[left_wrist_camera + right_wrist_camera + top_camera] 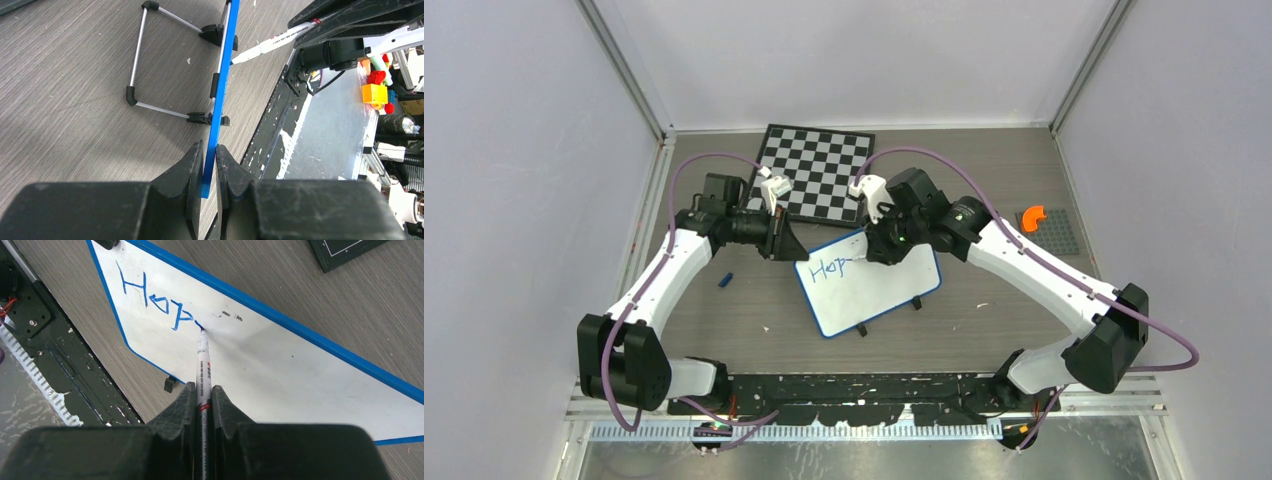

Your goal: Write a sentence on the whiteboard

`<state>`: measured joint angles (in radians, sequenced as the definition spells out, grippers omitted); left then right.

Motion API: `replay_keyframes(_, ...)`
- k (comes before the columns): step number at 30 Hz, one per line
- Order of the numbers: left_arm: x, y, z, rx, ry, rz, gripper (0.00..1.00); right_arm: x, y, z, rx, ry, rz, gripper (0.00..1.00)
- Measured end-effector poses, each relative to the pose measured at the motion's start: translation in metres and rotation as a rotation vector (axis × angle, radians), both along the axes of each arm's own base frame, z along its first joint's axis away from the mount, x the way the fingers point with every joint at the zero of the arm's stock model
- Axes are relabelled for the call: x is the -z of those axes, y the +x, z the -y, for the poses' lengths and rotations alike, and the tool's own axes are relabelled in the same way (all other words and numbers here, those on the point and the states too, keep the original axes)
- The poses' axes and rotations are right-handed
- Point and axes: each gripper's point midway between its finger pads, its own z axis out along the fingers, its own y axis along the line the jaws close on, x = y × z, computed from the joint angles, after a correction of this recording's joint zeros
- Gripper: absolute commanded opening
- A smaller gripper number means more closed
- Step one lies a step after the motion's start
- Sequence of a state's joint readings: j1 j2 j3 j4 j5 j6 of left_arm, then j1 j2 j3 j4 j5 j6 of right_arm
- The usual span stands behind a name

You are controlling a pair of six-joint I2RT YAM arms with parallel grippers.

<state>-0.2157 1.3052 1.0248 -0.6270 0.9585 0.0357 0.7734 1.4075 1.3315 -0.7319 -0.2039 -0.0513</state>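
Right gripper (pixel 204 390) clamps a marker (pixel 202 352); left gripper (pixel 210 150) pinches the whiteboard (pixel 879 290) by its blue rim. Pale walls (pixel 854 60) enclose a grey wood-grain table (pixel 1004 170). The whiteboard sits mid-table, long axis running near-left to far-right. The marker tip touches the sentence (pixel 150 297), which so far reads "Hop".

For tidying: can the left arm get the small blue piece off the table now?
Probably not: the small blue piece lies unobstructed, but the left gripper is shut on the blue-rimmed whiteboard.

Whiteboard (pixel 879 300) stands on table (pixel 1004 165), before the chessboard (pixel 816 170).
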Motion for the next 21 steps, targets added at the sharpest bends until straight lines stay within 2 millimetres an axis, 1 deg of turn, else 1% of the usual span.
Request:
replay_keyframes(5,0.0010,0.0008,-0.0005,-0.003,0.005,0.001,0.16,0.0013,0.0027,0.0053,0.013,-0.004,-0.010,0.00)
replay_keyframes(21,0.0025,0.0017,-0.0002,-0.002,0.006,-0.008,0.15,-0.0016,0.0047,0.0054,0.015,0.000,-0.004,0.00)
